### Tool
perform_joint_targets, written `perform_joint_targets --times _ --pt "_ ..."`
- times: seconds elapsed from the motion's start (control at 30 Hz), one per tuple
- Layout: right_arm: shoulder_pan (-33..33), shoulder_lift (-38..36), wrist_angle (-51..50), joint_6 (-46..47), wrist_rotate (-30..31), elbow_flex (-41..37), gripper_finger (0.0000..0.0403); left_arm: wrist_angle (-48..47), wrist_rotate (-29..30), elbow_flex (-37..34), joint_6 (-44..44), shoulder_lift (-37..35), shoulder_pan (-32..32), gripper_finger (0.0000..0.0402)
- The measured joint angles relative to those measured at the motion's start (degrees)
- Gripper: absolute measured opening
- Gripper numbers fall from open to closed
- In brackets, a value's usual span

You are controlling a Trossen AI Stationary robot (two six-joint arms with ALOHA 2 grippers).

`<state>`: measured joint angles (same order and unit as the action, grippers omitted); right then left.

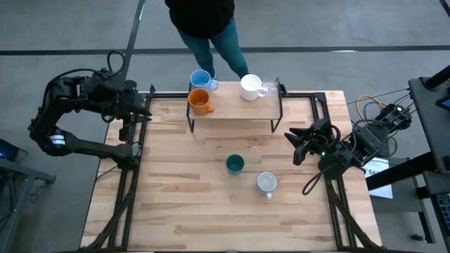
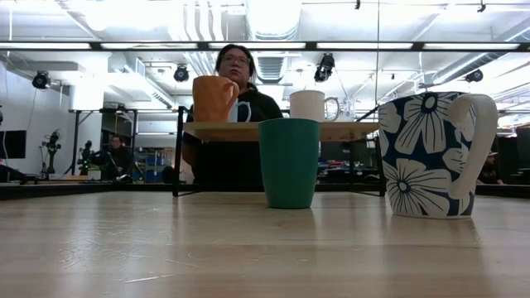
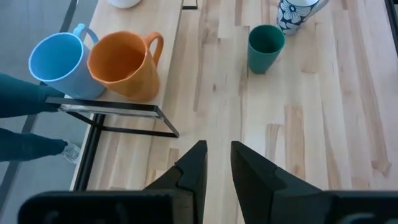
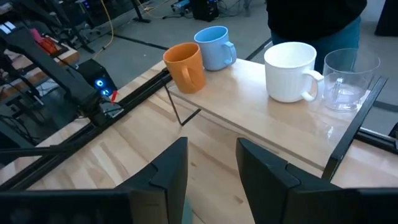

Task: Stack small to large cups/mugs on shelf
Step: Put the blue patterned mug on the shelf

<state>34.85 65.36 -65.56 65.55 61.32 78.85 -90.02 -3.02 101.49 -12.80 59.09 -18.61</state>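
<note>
Both grippers sit empty with fingers apart: left gripper (image 1: 144,112) at the high view's left tabletop (image 1: 211,211) edge, right gripper (image 1: 299,144) at right. On the shelf (image 1: 235,112), upper centre, stand light blue mug (image 1: 200,79), orange mug (image 1: 200,102), white mug (image 1: 251,87) and clear glass (image 1: 273,87). Low view: green cup (image 2: 288,162) centre, blue-and-white flowered mug (image 2: 432,154) right, on the tabletop. No writing readable.
</note>
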Motion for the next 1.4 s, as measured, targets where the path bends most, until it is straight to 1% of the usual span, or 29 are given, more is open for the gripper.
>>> perform_joint_targets --times 0.17,0.33,1.03,1.13,1.2,1.27,1.33,1.4 --pt "0.0 0.44 -0.04 -0.04 0.07 0.0 0.0132 0.0 0.02 -0.18 -0.51 0.0 0.0 0.0057" --pt "0.0 0.42 -0.04 -0.03 0.22 -0.01 0.0133 0.0 0.06 -0.19 -4.07 0.0 0.0 0.0057" --pt "0.0 0.36 0.23 0.1 0.31 0.0 0.0131 0.04 0.28 -0.46 -4.15 -1.15 0.0 0.0057" --pt "0.0 0.36 1.8 0.21 0.28 0.0 0.0127 0.09 0.23 -2.25 -3.56 -2.1 0.0 0.0057" --pt "0.0 0.36 2.5 -0.94 0.28 0.0 0.0124 0.11 -0.47 -4.66 -1.11 -3.41 0.0 0.0057" --pt "0.0 0.34 3.74 0.61 -0.17 0.0 0.0122 0.02 -1.49 -7.66 1.0 -4.87 0.0 0.0057" --pt "-0.74 -0.01 4.75 2.15 -1.91 0.0 0.0121 -0.01 -2.15 -11.19 3.27 -6.93 0.0 0.0057" --pt "-1.91 -0.22 5.47 3.93 -3.81 0.02 0.0124 0.16 -4.05 -14.55 6.05 -8.92 0.0 0.0056"
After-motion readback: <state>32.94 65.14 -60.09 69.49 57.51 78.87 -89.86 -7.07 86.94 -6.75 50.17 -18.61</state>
